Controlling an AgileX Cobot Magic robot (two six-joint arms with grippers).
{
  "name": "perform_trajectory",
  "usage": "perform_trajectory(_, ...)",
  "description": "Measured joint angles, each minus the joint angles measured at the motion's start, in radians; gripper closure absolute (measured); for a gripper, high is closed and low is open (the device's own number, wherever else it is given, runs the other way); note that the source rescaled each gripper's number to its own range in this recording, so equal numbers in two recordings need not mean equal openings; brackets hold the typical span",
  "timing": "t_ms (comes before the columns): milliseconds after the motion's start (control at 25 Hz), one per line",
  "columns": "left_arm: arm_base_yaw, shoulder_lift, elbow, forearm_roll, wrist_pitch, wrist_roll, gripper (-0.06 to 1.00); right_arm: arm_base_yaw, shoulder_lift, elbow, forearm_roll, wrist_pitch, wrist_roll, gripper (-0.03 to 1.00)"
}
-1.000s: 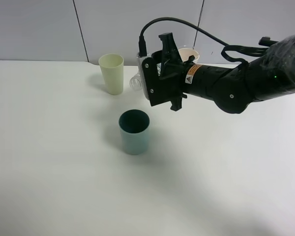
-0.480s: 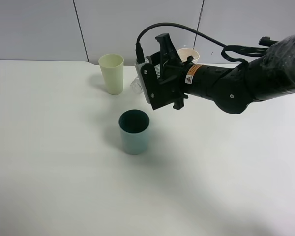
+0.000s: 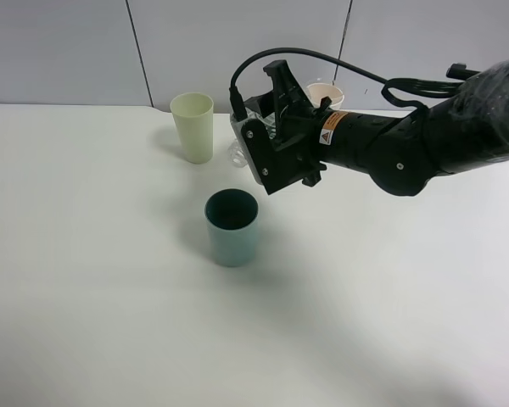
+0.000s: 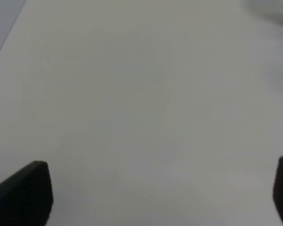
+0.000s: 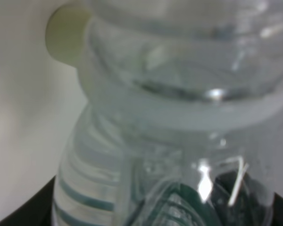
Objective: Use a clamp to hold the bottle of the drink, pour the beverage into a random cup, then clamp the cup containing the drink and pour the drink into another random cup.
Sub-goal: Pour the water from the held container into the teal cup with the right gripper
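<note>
My right gripper (image 3: 271,131) is shut on a clear plastic bottle (image 3: 237,149), held tilted in the air with its mouth toward the left. The bottle fills the right wrist view (image 5: 179,108). A pale yellow cup (image 3: 192,127) stands upright just left of the bottle's mouth and shows small behind the bottle in the right wrist view (image 5: 66,40). A teal cup (image 3: 232,227) stands upright below and in front of the gripper. A white cup (image 3: 326,90) stands behind the right arm, partly hidden. My left gripper (image 4: 160,197) is open over bare table and is out of the high view.
The white table (image 3: 85,280) spreads wide to the left and front. A grey panelled wall (image 3: 68,51) runs along the back edge. The black right arm (image 3: 424,140) reaches in from the right, with a cable looping above it.
My right gripper with the bottle has stayed in place but turned a little, and has tilted the bottle's mouth further down. The cups have not moved.
</note>
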Motion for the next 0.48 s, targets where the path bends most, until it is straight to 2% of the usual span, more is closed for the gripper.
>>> perform_trajectory(480,0.0,0.0,0.0,0.0,0.0,0.0,0.14,0.0,0.0,0.0,0.0,0.0,-0.041,0.97)
